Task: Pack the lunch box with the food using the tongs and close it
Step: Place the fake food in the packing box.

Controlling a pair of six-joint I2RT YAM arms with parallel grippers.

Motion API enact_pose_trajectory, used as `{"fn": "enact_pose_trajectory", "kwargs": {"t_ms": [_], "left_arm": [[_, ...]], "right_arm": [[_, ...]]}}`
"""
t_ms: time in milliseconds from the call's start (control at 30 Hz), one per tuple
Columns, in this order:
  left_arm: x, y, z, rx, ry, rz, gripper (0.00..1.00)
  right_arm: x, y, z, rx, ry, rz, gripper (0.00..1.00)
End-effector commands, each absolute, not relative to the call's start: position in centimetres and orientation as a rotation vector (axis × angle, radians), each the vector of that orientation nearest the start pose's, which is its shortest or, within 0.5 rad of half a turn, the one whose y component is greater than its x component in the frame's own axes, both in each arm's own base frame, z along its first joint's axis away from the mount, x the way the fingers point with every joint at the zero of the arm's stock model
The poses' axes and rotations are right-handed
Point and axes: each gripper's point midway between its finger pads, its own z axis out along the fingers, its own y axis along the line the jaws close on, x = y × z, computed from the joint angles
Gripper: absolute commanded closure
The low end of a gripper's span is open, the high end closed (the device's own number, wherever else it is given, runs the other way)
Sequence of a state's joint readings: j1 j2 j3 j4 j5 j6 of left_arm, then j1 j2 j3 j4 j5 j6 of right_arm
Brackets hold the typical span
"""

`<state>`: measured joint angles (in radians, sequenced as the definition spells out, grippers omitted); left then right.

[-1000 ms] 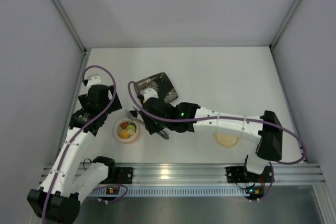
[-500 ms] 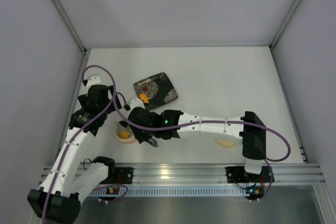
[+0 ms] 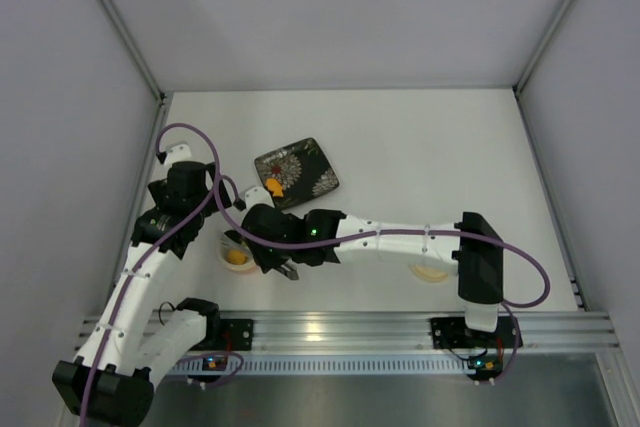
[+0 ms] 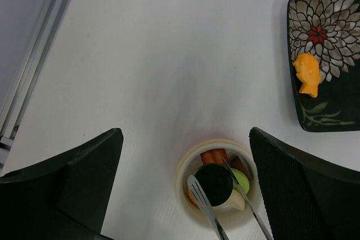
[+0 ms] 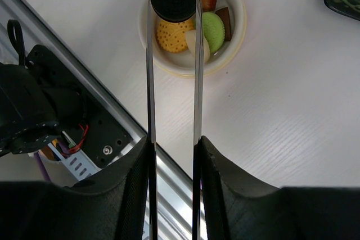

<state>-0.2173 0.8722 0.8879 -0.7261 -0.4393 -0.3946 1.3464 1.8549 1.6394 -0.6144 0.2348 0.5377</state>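
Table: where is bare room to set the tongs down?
Bare: the wide stretch right of the plate, beyond the right arm, up to the back wall. Crowded: around the lunch box, where the tongs in the right gripper and the open left gripper both hang. The lid lies near the right base.

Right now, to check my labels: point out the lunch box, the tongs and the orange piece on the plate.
lunch box [image 5: 174, 70], right wrist view, lower rim
tongs [image 5: 197, 82], right wrist view, middle of one arm
orange piece [image 4: 307, 73], left wrist view, its centre
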Motion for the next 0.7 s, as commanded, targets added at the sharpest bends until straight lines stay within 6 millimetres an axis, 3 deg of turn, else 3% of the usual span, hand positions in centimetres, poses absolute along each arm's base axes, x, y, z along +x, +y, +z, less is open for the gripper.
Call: {"fn": "enact_pose_trajectory", "kwargs": {"t_ms": [0,667], "left_arm": [[25.9,0.8,20.3,-0.428,2.130,0.170,0.01],[25.9,0.8,20.3,-0.427,2.130,0.170,0.01]], "right_arm": [[12.6,48.7,18.0,-0.840,2.256,0.660,0.69],[12.8,48.3,17.0,-0.836,2.267,0.628,0.56]]}}
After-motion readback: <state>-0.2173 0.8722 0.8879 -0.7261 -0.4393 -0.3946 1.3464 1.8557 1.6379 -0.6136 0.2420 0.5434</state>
